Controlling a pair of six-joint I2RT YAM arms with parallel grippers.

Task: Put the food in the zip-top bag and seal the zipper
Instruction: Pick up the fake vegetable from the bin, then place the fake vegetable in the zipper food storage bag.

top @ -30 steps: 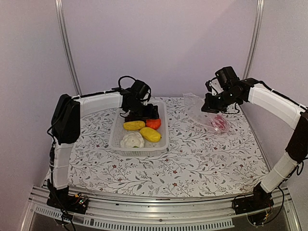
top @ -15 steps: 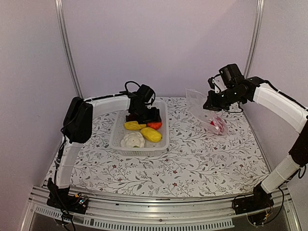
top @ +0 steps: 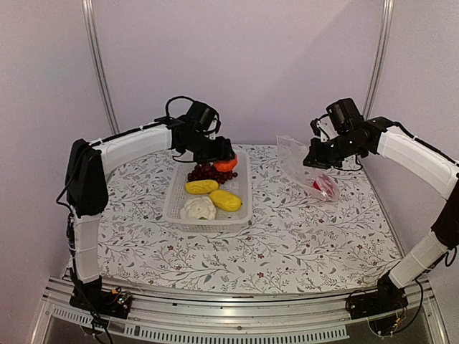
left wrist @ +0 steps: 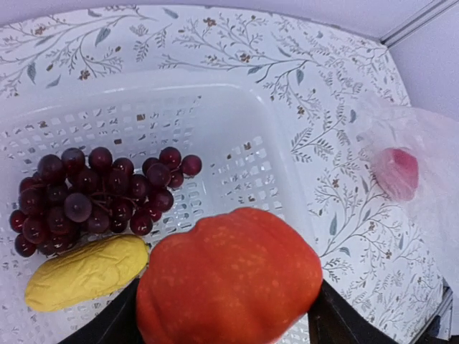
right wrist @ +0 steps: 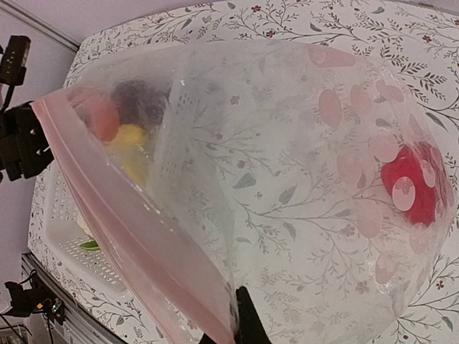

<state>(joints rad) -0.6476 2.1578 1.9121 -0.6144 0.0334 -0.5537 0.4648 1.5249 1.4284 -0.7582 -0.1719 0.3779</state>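
Top external, zip-top bag: thin floppy film at far right, red pepper inside; my right gripper is pinched shut on its mouth edge.
Orange round fruit: light, smooth, likely slippery; my left gripper clamps its sides above the basket.

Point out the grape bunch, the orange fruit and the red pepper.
grape bunch (left wrist: pixel 100 197): left wrist view, middle of the cluster.
orange fruit (left wrist: pixel 229 279): left wrist view, centre of its skin.
red pepper (right wrist: pixel 422 180): right wrist view, middle of its red body.
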